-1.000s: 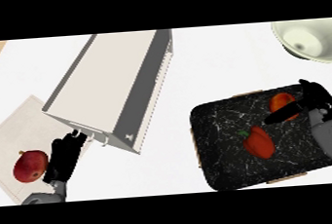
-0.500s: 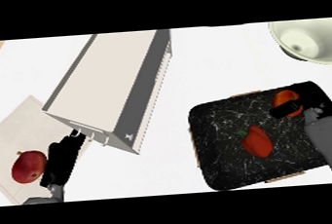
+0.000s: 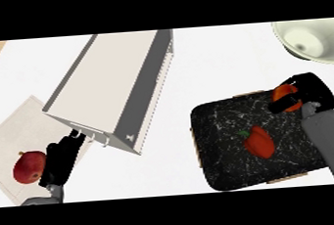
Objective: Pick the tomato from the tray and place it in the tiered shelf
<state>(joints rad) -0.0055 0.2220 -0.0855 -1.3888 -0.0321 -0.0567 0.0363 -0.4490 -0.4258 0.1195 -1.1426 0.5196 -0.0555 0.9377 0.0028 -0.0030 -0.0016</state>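
Note:
A dark speckled tray [image 3: 223,149] lies on the white counter at the right. At its far right corner my right hand [image 3: 310,90] is curled round an orange-red tomato [image 3: 285,97], of which only part shows. A red pepper with a green stem [image 3: 260,140] lies in the tray's middle. The tall pale tiered shelf [image 3: 117,83] stands left of centre. My left hand [image 3: 60,160] rests open at the lower left, fingers pointing up toward the shelf's near corner.
A pale cutting board [image 3: 12,140] at the left edge carries a red mango-like fruit [image 3: 29,166] beside my left hand. A cream bowl [image 3: 313,39] sits at the top right, just beyond the tray.
My right hand has closed round the tomato and drawn it toward the tray's far right corner. The left hand has stayed put.

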